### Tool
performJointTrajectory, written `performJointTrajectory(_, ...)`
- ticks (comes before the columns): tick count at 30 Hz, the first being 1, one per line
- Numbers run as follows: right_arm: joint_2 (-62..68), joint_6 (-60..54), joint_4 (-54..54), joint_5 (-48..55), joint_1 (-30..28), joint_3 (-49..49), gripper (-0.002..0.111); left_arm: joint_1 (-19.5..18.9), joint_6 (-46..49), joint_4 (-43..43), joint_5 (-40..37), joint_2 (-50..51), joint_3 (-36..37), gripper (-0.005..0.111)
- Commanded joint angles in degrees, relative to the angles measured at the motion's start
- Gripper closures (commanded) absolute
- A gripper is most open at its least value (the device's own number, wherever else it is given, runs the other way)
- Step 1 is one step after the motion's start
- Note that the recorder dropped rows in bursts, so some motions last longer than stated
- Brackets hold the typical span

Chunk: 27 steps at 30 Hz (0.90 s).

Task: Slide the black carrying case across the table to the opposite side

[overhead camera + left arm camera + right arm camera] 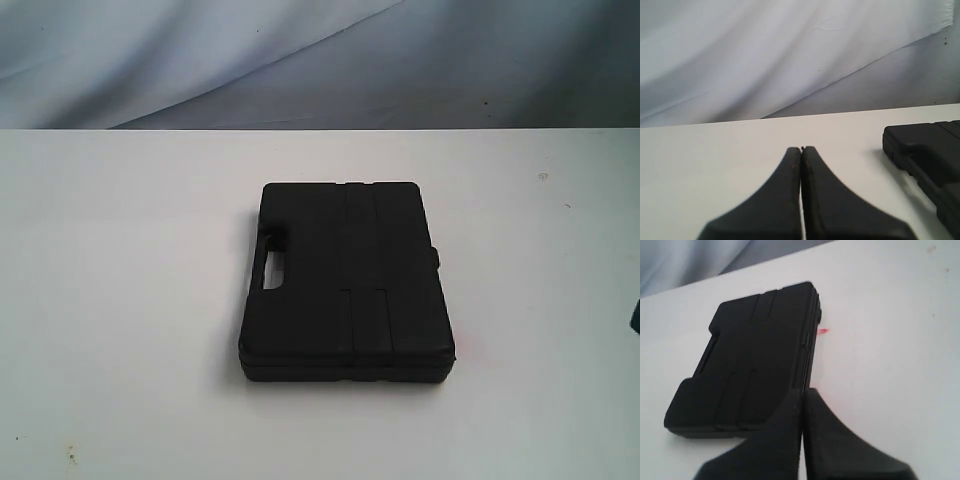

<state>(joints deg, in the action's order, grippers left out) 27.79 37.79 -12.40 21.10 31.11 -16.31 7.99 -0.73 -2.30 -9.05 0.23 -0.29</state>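
The black carrying case [345,280] lies flat near the middle of the white table [130,300], its handle cut-out facing left. A corner of the case [930,155] shows in the left wrist view, off to one side of my left gripper [801,148], which is shut with nothing in it and apart from the case. In the right wrist view my right gripper [802,390] is shut and empty, its tips in front of the case [755,360] at its long edge; whether they touch I cannot tell. Neither gripper is clearly seen in the exterior view.
A grey-blue cloth backdrop [300,60] hangs behind the table's far edge. A faint red smear [823,331] marks the tabletop beside the case. A dark sliver [635,315] shows at the right edge of the exterior view. Small specks [70,455] dot the near left.
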Motion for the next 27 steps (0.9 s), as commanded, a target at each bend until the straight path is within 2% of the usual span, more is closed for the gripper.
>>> performJointTrajectory(1, -8.0, -9.6, 4.5, -3.7, -5.8, 3.9, 0.108, -0.1, -0.7, 0.5, 0.6, -0.2, 0.3, 0.107)
performJointTrajectory(8, -20.3, -13.0, 8.6, -6.0, -14.0, 7.7, 0.108, -0.1, -0.7, 0.5, 0.6, -0.2, 0.3, 0.107)
performJointTrajectory(15, -26.2, -22.7, 12.9, -8.5, -20.3, 7.8, 0.108, -0.1, -0.7, 0.5, 0.6, -0.2, 0.3, 0.107)
performJointTrajectory(25, -26.2, -37.3, 16.6, -13.4, -20.8, 15.3, 0.108, -0.1, -0.7, 0.5, 0.6, -0.2, 0.3, 0.107)
performJointTrajectory(27, -27.6, -37.3, 16.7, -13.4, -20.8, 16.3, 0.108, -0.1, -0.7, 0.5, 0.6, -0.2, 0.3, 0.107)
